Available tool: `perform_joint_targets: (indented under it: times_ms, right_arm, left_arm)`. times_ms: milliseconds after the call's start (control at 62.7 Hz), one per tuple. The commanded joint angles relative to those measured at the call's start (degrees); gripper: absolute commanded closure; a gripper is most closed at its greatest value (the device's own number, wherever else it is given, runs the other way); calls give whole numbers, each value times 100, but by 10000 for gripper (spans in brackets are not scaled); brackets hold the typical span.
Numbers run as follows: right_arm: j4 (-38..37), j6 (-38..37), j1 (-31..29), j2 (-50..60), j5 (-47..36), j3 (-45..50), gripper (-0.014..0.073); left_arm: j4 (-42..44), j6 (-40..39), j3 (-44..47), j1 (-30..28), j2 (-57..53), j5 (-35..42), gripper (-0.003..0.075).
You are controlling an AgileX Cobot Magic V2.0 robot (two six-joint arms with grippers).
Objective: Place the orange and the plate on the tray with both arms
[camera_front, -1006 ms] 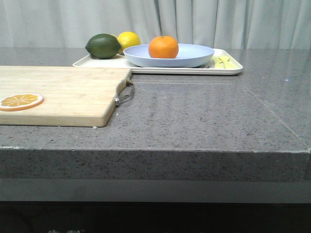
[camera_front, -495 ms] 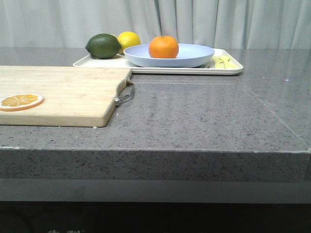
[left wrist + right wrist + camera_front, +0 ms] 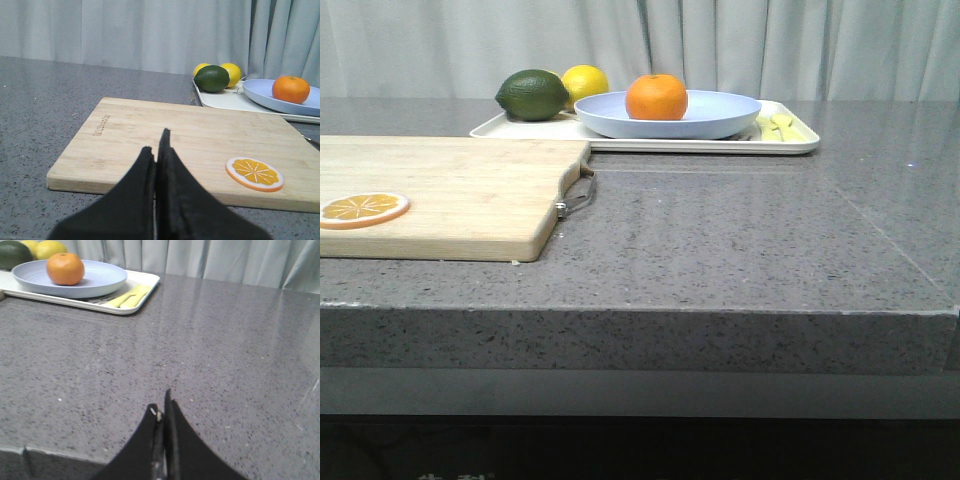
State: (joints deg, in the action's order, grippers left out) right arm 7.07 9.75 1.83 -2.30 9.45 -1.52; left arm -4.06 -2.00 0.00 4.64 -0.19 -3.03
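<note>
The orange point(image 3: 656, 97) sits on the lavender-blue plate point(image 3: 720, 114), which rests on the cream tray point(image 3: 798, 143) at the back of the counter. All three also show in the left wrist view: the orange point(image 3: 290, 89), the plate point(image 3: 260, 90) and the tray point(image 3: 220, 99). In the right wrist view the orange point(image 3: 65, 268) lies on the plate point(image 3: 102, 275) on the tray point(image 3: 140, 300). My left gripper point(image 3: 156, 145) is shut and empty over the near edge of the cutting board. My right gripper point(image 3: 161, 405) is shut and empty near the counter's front edge. Neither gripper shows in the front view.
A wooden cutting board point(image 3: 460, 195) with a metal handle point(image 3: 577, 192) lies front left, an orange slice point(image 3: 363, 209) on it. A green lime point(image 3: 532, 94) and a yellow lemon point(image 3: 585, 80) sit on the tray's left part. Pale yellow pieces point(image 3: 775, 125) lie at its right end.
</note>
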Motion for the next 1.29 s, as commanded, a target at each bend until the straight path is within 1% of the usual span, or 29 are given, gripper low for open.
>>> perform_joint_targets:
  times_ms: [0,32,80,591,654,782,814,1277]
  right_arm:
    - [33,51,-55,183,-979,202,664]
    - [33,39,-57,291,-1072,302,664]
    - [33,38,-74,435,-885,280,664]
    - [34,21,-117,419,-1066,280,664]
    - [-114,-155,-117,417,-1168,280,664]
    - [-759,-1009,-131,417,-1290,280,664]
    - [-802,-1130,-144,417,-1290,280,664]
    - [-802,-1140,-284,417,-1265,280,664]
  left_arm:
    - [-50,-41,40,-8,-119,480,738]
    - [-50,-41,40,-8,-119,480,738]
    - [-50,-41,40,-8,-119,480,738]
    - [-50,-41,40,-8,-119,471,738]
    - [-50,-41,40,-8,-119,471,738]
    - [-50,-41,40,-8,-119,471,738]
    - [-50,-41,40,-8,-119,471,738]
    - [-50,-41,40,-8,-119,471,738]
